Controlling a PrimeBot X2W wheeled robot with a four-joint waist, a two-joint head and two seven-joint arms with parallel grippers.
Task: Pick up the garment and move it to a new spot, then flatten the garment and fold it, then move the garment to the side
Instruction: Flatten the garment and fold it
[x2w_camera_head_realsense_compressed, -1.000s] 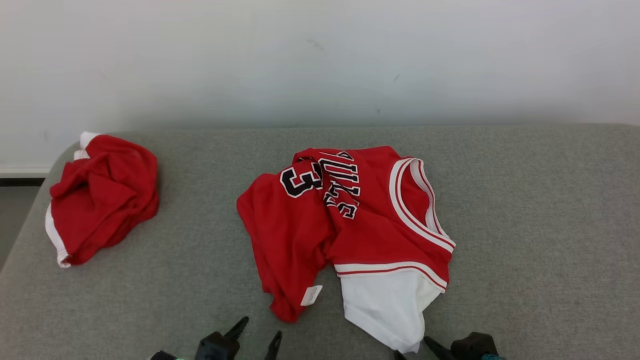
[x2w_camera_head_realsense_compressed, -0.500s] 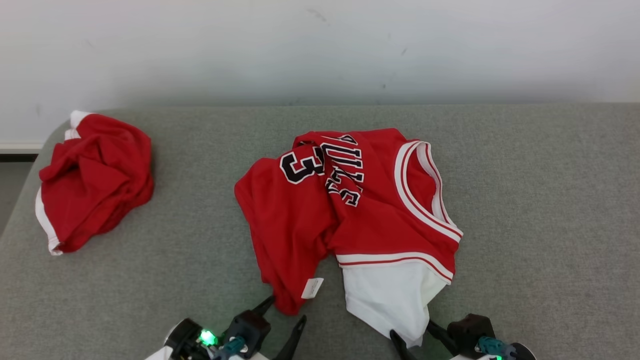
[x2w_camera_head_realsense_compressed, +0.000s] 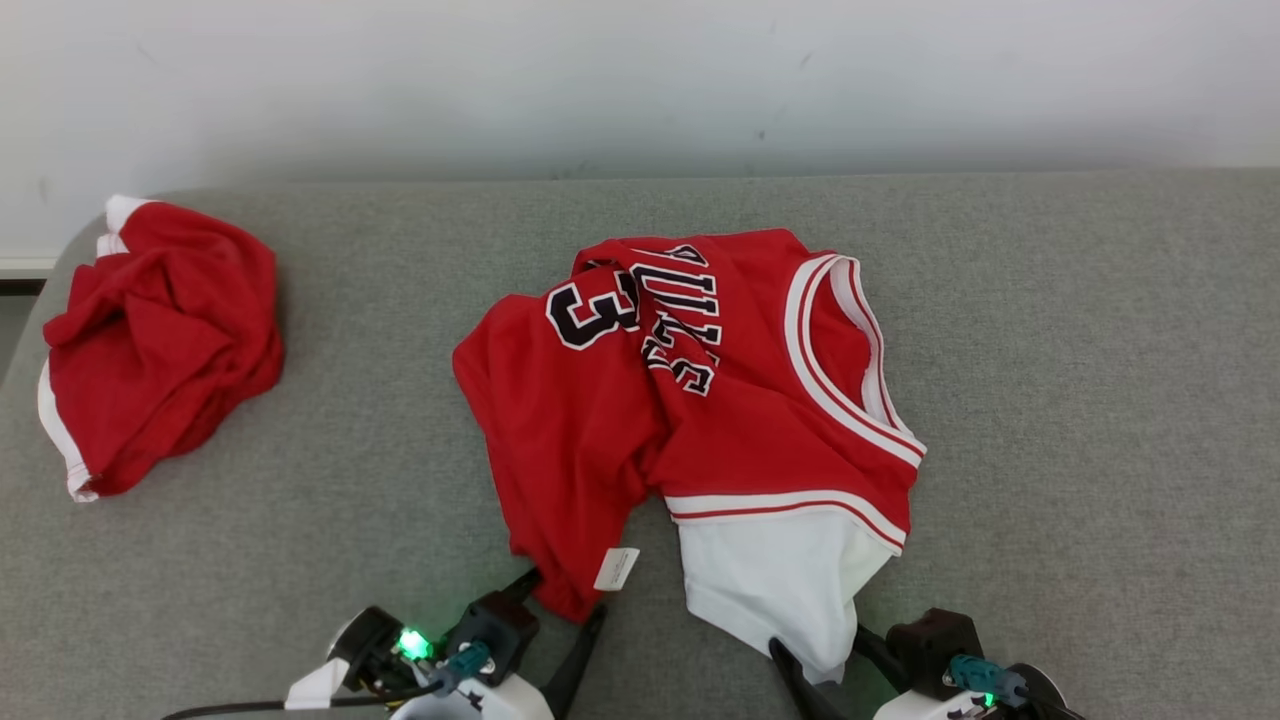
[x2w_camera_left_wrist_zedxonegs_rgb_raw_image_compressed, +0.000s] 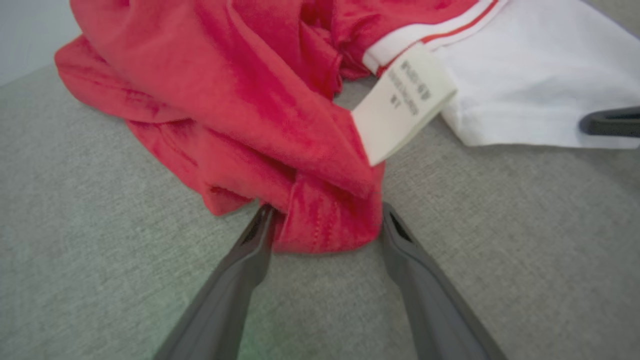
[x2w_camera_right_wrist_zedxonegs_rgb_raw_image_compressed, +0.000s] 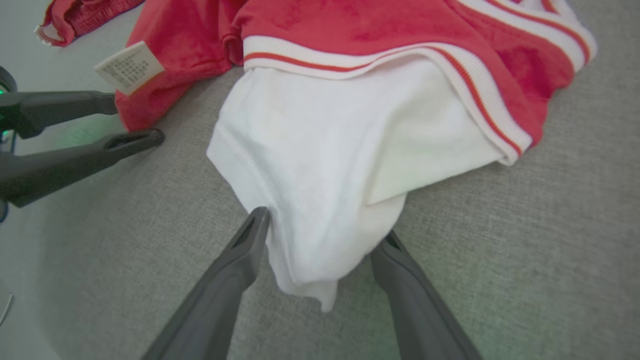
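Observation:
A crumpled red jersey (x2w_camera_head_realsense_compressed: 700, 400) with black lettering, white trim and a white part (x2w_camera_head_realsense_compressed: 770, 590) lies mid-way across the grey cushioned surface (x2w_camera_head_realsense_compressed: 1050, 350). My left gripper (x2w_camera_head_realsense_compressed: 563, 592) is open, its fingers on either side of the jersey's near red corner (x2w_camera_left_wrist_zedxonegs_rgb_raw_image_compressed: 325, 225), just under the white label (x2w_camera_left_wrist_zedxonegs_rgb_raw_image_compressed: 400, 100). My right gripper (x2w_camera_head_realsense_compressed: 818, 640) is open too, straddling the tip of the white part (x2w_camera_right_wrist_zedxonegs_rgb_raw_image_compressed: 320, 260). In the right wrist view the left gripper (x2w_camera_right_wrist_zedxonegs_rgb_raw_image_compressed: 132, 117) shows at the left, beside the red corner. Neither pair of jaws is closed on the cloth.
A second red garment (x2w_camera_head_realsense_compressed: 150, 340) with white trim is bunched at the far left of the surface, near its rounded edge. A pale wall (x2w_camera_head_realsense_compressed: 640, 80) rises behind the surface. Bare grey fabric stretches to the right of the jersey.
The head camera has shifted, so the whole scene sits differently. Both grippers have come forward to the jersey's near edge and now straddle its red corner and white tip.

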